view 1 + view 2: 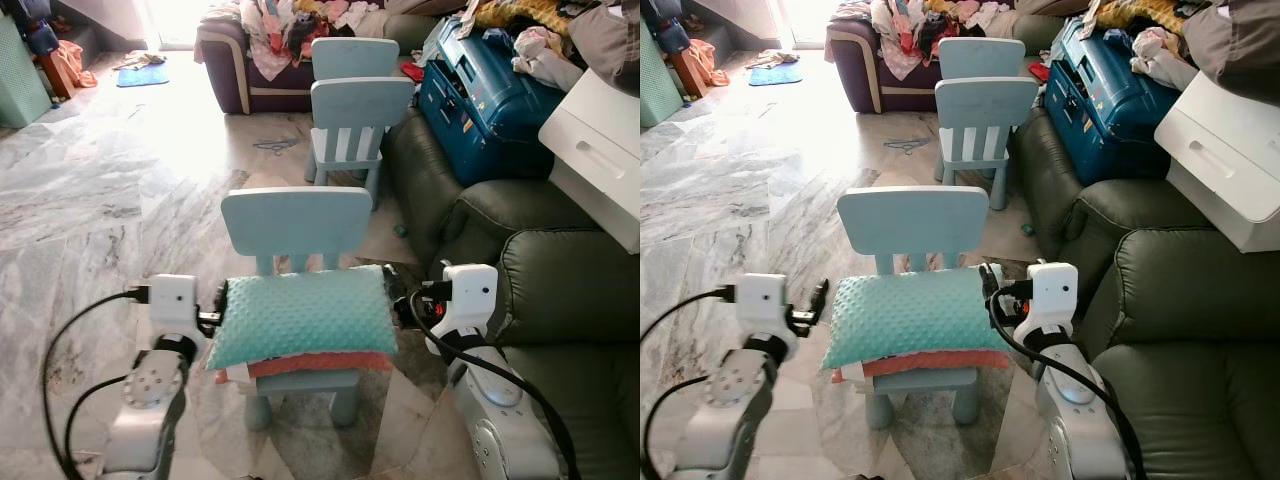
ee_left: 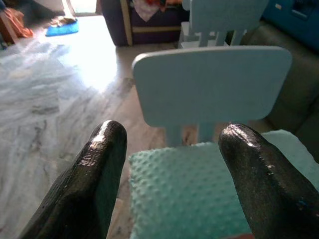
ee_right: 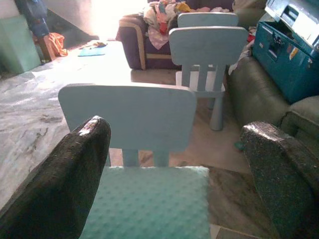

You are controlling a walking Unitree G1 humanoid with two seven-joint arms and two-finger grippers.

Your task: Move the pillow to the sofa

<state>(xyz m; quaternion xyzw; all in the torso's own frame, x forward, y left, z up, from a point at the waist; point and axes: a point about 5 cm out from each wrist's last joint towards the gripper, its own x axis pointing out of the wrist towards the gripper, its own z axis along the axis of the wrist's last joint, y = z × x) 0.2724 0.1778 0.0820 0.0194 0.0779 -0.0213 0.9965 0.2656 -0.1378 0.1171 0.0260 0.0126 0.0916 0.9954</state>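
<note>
A teal dimpled pillow [image 1: 300, 318] lies flat on the seat of a small pale blue child's chair [image 1: 297, 222], on top of an orange cushion [image 1: 320, 363] whose edge shows beneath it. Its long axis runs left to right across the seat, directly in front of the robot.

The pillow sits between the two grippers. The left gripper [image 1: 214, 318] is at the pillow's left end, and the right gripper [image 1: 396, 305] is at its right end; each appears about level with the pillow and just beside or touching it, so neither arm is clearly nearer. Both wrist views show the black fingers [image 2: 94, 174] spread apart with the pillow in the gap, not yet squeezed.

Both silver arms reach forward from the near edge, elbows low, wrists turned inward toward each other.

A dark green sofa [image 1: 560, 330] stands just right of the chair. Two more blue chairs [image 1: 358, 110] stand farther off, and a blue suitcase [image 1: 480, 95] rests on the sofa's far end.
</note>
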